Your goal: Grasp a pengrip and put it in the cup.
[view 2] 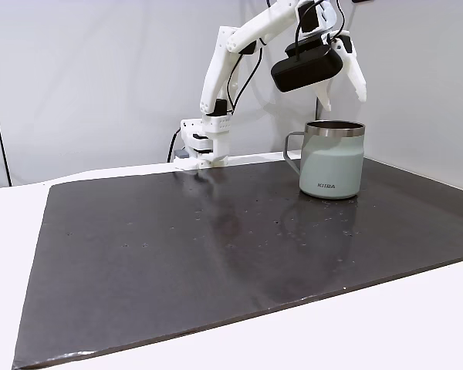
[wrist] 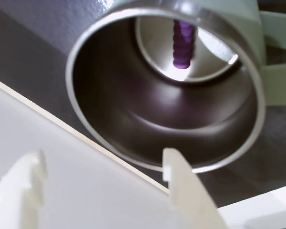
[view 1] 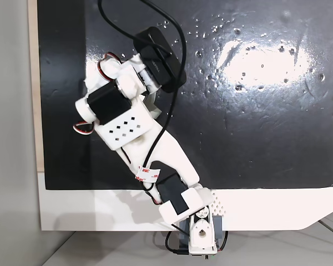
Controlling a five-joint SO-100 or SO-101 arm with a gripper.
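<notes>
In the wrist view, the purple ribbed pengrip is lying inside the cup, on its shiny bottom. The claw is hanging just above the rim with its white fingers spread apart and nothing between them. In a fixed view, the pale grey-green mug is standing upright on the dark mat covering the white counter, its handle pointing left, while the claw is hovering over it, fingers pointing down.

Your pengrip lies in the cup; the cup stands on the mat, right in a fixed view, gripper above it.
</notes>
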